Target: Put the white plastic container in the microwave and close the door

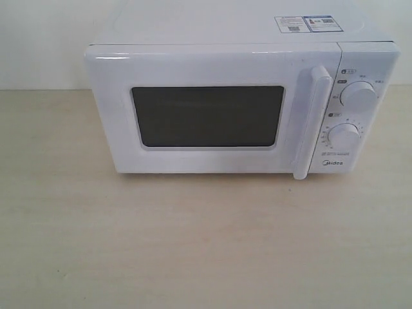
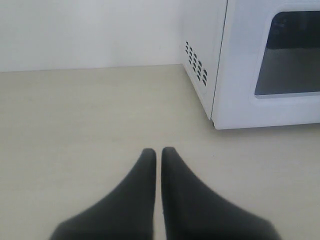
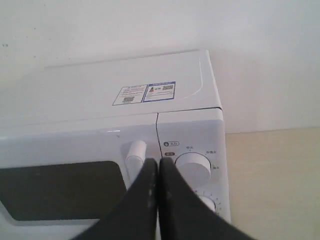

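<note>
White plastic fills the upper middle of the exterior frame: the microwave [image 1: 244,38] sits on the pale wood-look table [image 1: 193,251] with its door [image 1: 122,116] pressed flush against the cabinet. The vertical bar handle [image 1: 311,122] lies just left of the two dials [image 1: 359,96]. Two small stickers [image 1: 308,24] sit on the top panel, toward the upper right.

You will not find the white plastic container in any of the three views. The dark window [image 1: 207,116] is too murky to tell whether it is inside, so treat that as unknown.

Your left tool [image 2: 158,152] has its black fingers drawn together with only a hairline between them, gripping nothing. It hangs low over bare table, well back from the microwave's vented side wall [image 2: 196,62].

Your right tool [image 3: 158,162] is likewise pinched closed and empty. It is held back in front of the microwave, pointing toward the handle and the dials. That looks to me like a pose either for going to the handle or for coming back from it.

With the door seated and both tools empty, I judge the task either finished or not begun.
</note>
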Robot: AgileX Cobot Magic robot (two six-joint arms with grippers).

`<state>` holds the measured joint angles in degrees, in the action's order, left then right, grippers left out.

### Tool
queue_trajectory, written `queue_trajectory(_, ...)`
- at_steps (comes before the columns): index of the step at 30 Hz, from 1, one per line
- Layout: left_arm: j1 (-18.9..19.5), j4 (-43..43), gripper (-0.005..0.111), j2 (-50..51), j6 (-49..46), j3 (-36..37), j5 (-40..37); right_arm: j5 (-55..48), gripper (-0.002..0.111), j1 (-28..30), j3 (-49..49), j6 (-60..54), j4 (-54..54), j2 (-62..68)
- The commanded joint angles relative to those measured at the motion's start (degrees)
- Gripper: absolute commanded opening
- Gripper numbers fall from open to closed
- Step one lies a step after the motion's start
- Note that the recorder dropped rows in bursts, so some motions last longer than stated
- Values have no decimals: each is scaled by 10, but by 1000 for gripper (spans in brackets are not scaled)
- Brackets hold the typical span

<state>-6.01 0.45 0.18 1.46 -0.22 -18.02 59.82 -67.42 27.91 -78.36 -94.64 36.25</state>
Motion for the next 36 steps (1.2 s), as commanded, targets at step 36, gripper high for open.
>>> queue_trajectory(36,2,-4,4,-2,7,2,-1,-614,0,629,-240,49,-25,-362)
